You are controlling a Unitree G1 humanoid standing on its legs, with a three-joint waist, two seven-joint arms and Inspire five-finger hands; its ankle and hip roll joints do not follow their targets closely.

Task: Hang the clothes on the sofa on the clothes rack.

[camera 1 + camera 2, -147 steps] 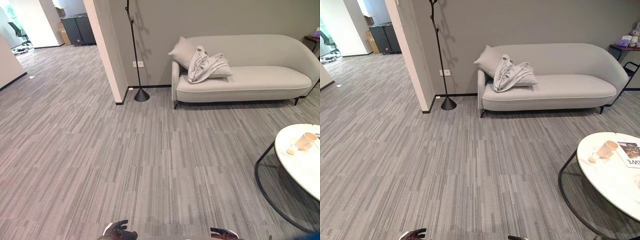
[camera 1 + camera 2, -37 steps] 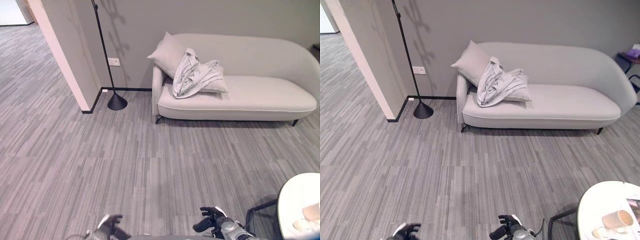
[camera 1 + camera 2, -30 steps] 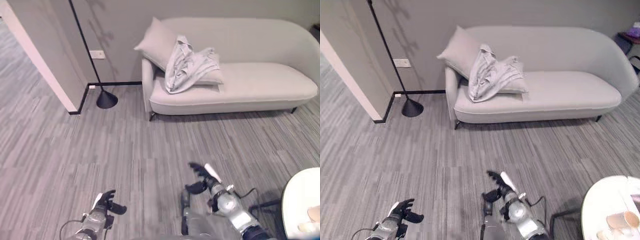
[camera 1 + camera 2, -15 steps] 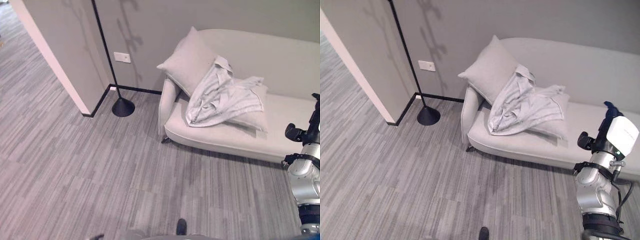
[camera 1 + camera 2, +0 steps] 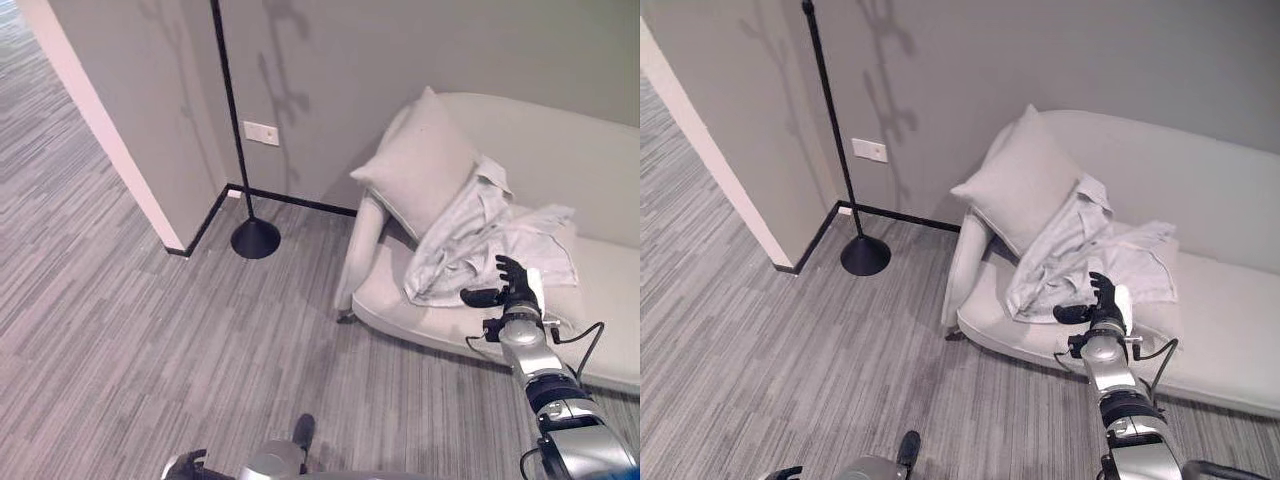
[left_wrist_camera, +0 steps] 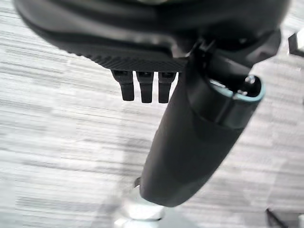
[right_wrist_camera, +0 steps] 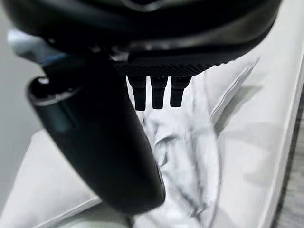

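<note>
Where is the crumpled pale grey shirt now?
The crumpled pale grey shirt lies on the light grey sofa, draped over its cushions at the left end, just beyond the open right hand.

An office lounge: grey carpet tiles (image 5: 130,300), pale sofa (image 5: 1230,330), black clothes rack (image 5: 240,150).

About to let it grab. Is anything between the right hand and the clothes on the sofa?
Nothing visible. The right hand is open, just short of the clothes, which lie draped over a pillow on the sofa.
</note>
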